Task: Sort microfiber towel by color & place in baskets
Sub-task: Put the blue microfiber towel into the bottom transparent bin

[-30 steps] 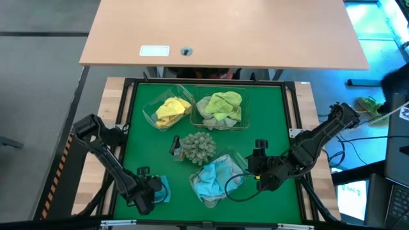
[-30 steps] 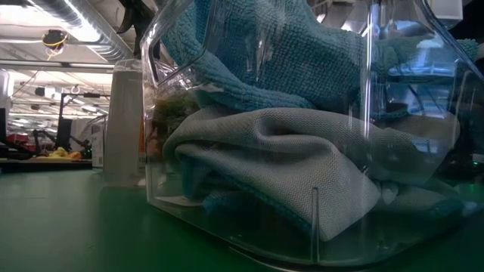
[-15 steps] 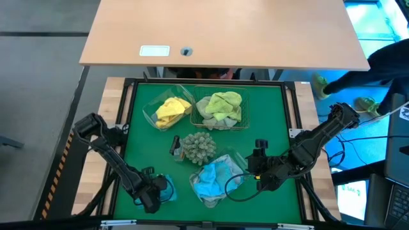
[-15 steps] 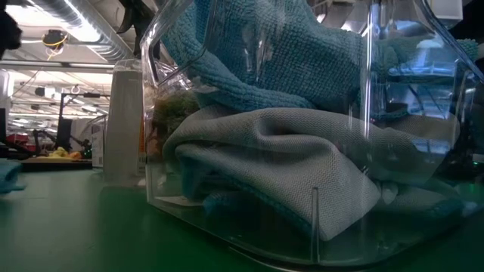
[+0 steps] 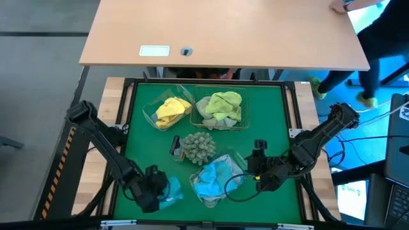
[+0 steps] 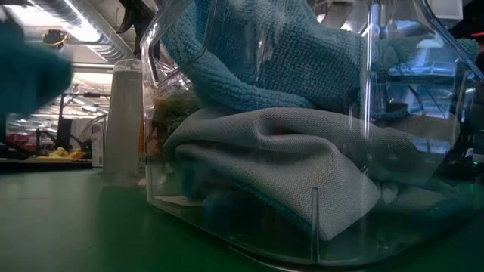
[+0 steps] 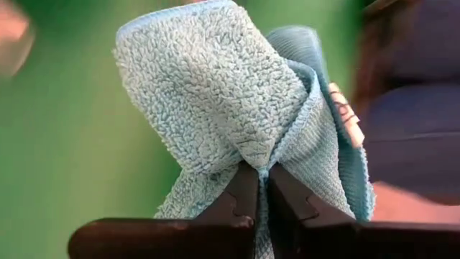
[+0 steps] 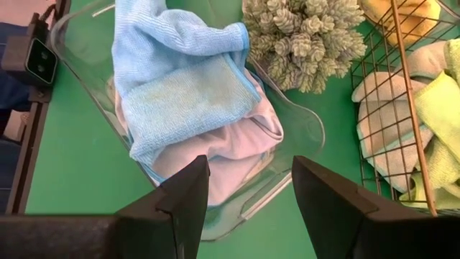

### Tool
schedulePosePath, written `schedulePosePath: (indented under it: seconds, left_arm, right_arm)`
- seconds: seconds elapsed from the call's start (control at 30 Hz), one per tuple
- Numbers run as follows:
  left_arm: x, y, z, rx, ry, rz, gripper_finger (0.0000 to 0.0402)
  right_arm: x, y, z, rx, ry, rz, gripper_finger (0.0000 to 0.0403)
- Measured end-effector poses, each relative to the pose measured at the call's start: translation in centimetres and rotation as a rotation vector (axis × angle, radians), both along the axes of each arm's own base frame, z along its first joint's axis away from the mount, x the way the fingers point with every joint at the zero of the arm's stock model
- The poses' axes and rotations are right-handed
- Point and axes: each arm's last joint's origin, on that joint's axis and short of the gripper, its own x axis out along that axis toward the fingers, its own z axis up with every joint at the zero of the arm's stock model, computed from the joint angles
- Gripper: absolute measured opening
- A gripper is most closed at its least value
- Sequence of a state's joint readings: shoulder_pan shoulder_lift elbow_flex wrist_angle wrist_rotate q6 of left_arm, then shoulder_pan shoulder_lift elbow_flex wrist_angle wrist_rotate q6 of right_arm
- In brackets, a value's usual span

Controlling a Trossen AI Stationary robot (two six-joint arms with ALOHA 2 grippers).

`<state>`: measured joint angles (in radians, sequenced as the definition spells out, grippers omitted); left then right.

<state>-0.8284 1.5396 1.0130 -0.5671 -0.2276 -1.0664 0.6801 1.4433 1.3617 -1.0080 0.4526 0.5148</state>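
Note:
My left gripper [image 5: 158,191] is near the table's front left, shut on a light blue microfiber towel [image 7: 223,93], which also shows as a blur in the low view [image 6: 30,75]. My right gripper [image 8: 249,201] waits open at the front right, beside a clear tub [image 5: 214,180]. That tub holds more blue towels [image 8: 180,93]. A second clear tub [image 5: 153,115] at the back holds a yellow towel [image 5: 169,110]. The wire basket [image 5: 243,118] next to it holds lime green towels [image 5: 223,102]. My left gripper pinches a bunched fold of the blue towel [image 7: 251,155] between its two fingertips; several layers gather there. The fingers slant down from the table's left. The towel spreads out beyond the fingertips and is raised off the table.
A spiky grey-green ball [image 5: 198,147] sits mid-table between the baskets, with a small dark object [image 5: 174,147] beside it. Bare green mat [image 5: 147,153] lies on the left side. A wooden desk [image 5: 223,32] stands beyond the far edge, and a person moves at the upper right.
My left gripper has shut on the blue towel at the front left and risen, drifting slightly toward the blue towels' tub. The towel has bunched up and come off the table. A person has walked along the right of the room.

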Motion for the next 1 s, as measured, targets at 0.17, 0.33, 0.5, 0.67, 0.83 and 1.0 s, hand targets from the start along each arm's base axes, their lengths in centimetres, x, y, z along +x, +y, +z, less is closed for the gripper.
schedulePosePath:
  seconds: [0.17, 0.33, 0.5, 0.67, 0.83, 1.0]
  left_arm:
    - [0.6, -0.4, 3.1, -0.095, -0.243, -0.063, 0.0006]
    - [1.6, -0.5, 5.2, -0.095, -0.479, -0.071, 0.0006]
    - [3.2, -0.2, 6.8, -0.116, -0.662, -0.07, 0.0005]
    - [5.4, 0.5, 7.4, -0.095, -0.818, -0.055, 0.0005]
    - [7.7, 1.2, 7.0, -0.074, -0.921, -0.031, 0.0005]
    - [9.5, 2.0, 6.6, 0.021, -1.014, -0.015, 0.0005]
  right_arm:
    - [0.0, 0.0, 0.0, 0.004, -0.004, 0.0, 0.0198]
    - [0.0, 0.0, 0.0, 0.005, -0.006, 0.0, 0.0198]
    - [0.1, 0.0, 0.0, 0.006, -0.008, 0.0, 0.0198]
    - [0.1, 0.0, 0.1, -0.015, -0.01, 0.021, 0.0198]
    - [-0.3, -0.3, 0.7, -0.016, -0.028, 0.037, 0.0198]
    - [-1.1, -0.9, 1.7, -0.007, -0.061, 0.056, 0.0198]
